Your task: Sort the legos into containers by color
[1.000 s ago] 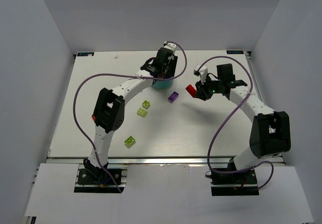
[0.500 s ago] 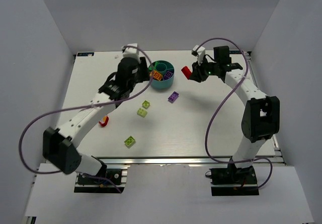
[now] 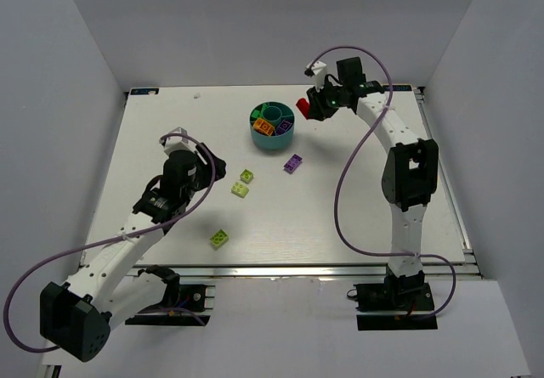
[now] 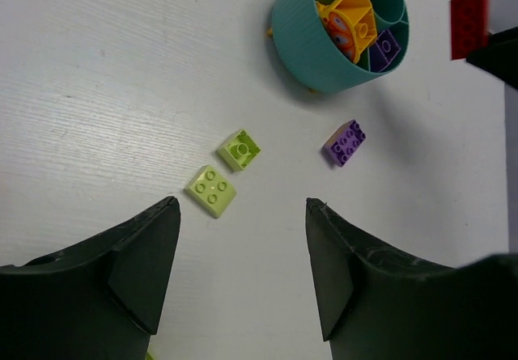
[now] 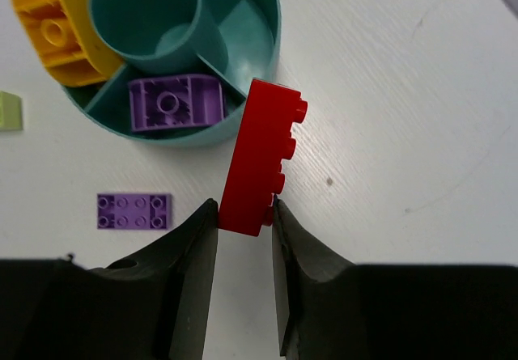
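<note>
Red brick, its near end hidden between my right gripper's clamping fingers, hangs by the teal bowl's rim near the table's far edge, long axis pointing away from my fingers, studs sideways. A purple brick lies nearby. My left gripper gapes empty near two lime bricks.

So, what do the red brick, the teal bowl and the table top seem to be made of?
The red brick: probably moulded plastic, smooth and slightly glossy, with crisp round studs. The teal bowl: apparently plastic too, matte, its outer wall smooth. The table top: looks like white-painted or laminated wood, since faint grain lines show; which one, I cannot tell.
</note>
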